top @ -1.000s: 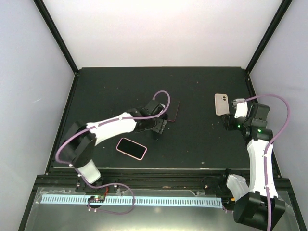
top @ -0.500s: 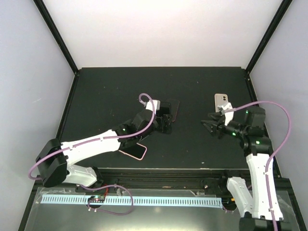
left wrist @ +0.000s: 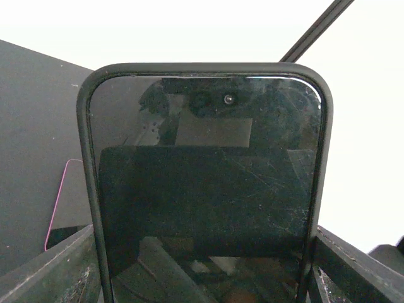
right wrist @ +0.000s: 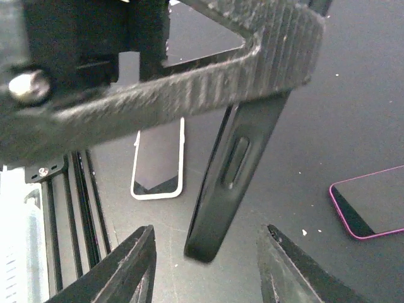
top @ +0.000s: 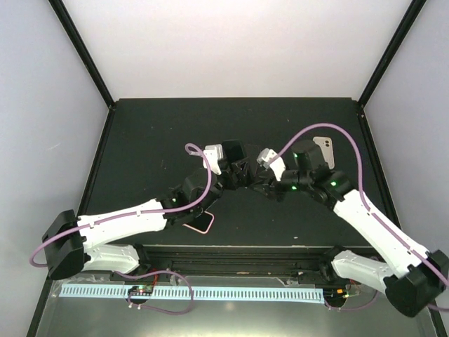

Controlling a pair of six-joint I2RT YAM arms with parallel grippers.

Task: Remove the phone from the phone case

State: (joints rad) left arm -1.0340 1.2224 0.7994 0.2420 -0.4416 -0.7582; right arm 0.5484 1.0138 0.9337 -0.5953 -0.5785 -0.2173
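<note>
Left jaws grip the cased phone (left wrist: 205,189) (right jaws open alongside).

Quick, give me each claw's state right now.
Left claw: closed on the black-cased phone.
Right claw: open, straddling that phone's end, not gripping it.

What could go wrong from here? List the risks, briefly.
1. The left gripper clamps the black-cased phone only by its side edges; a pull from the right gripper, open around its free end, might slide it free.
2. If it drops, it could strike the pink-cased phone or the white-cased phone lying on the table.
</note>
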